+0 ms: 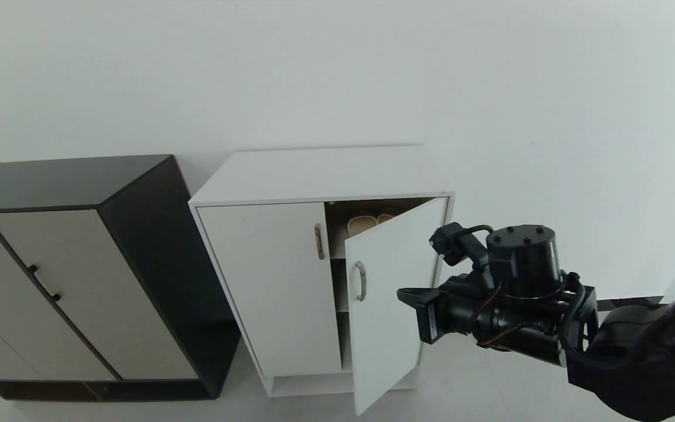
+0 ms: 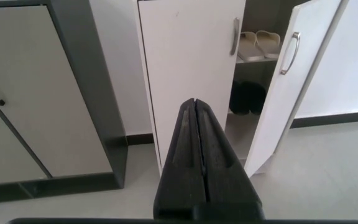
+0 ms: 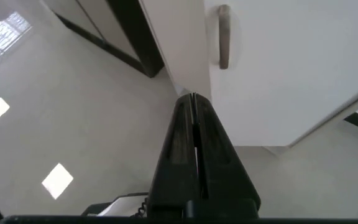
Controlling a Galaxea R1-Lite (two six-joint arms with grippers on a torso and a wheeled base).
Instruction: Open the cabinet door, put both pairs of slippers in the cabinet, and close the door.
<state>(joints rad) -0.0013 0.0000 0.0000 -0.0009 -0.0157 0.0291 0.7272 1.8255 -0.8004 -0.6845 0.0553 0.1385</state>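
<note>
Cabinet (image 1: 320, 176) at frame centre, right door (image 1: 390, 305) ajar; pale slippers (image 1: 364, 224) on the upper shelf, dark slippers (image 2: 248, 98) below, so loading looks done. Right gripper (image 1: 402, 293), fingers together, sits just beside the door's outer face, probably to push it to; left gripper (image 2: 194, 102) likewise pressed together

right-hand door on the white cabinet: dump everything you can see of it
The right door is a plain flat white panel, smooth and matte like laminate, hinged on the right side of the white cabinet. It stands partly open, swung outward, its free edge away from the shut left door. One vertical metal bar handle sits near that free edge, in the upper half. The shut right gripper is close to its outer face, near the handle; contact cannot be judged.
</note>
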